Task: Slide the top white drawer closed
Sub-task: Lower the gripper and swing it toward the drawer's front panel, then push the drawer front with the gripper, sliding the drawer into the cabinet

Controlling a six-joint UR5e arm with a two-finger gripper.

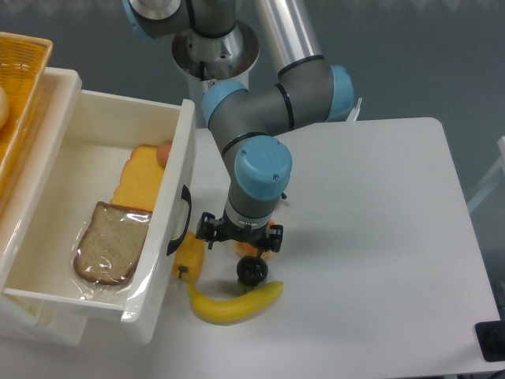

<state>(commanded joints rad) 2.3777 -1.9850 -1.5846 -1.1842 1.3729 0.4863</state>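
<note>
Hand points straight down over the table, low, just right of the drawer's front panel. The wrist covers it from above — fingers still visible on both sides, spread wide open, carrying nothing. A sliver of orange shows under the wrist; too little of it shows to say what it is.

Just near of the hand: a small black round object, and nearer again a banana. Left of these, a yellow pepper lies against the drawer front.

Drawer — at the left of the scene, pulled well out, its inside fully exposed. Handle on the front panel, facing right toward the hand; no contact between hand and panel that I can see. Inside: a wrapped bread slice, and farther back a yellow cheese-like slab with something pinkish at its far edge.

Progress: closing not begun, judging by how far out the drawer stands. The whole push remains.

Cut off: the cabinet at the left frame edge; a basket on top, partly out of frame. Drawer runners and the panel's lower edge are not visible. The pepper beside the panel may get nudged during a push.
</note>
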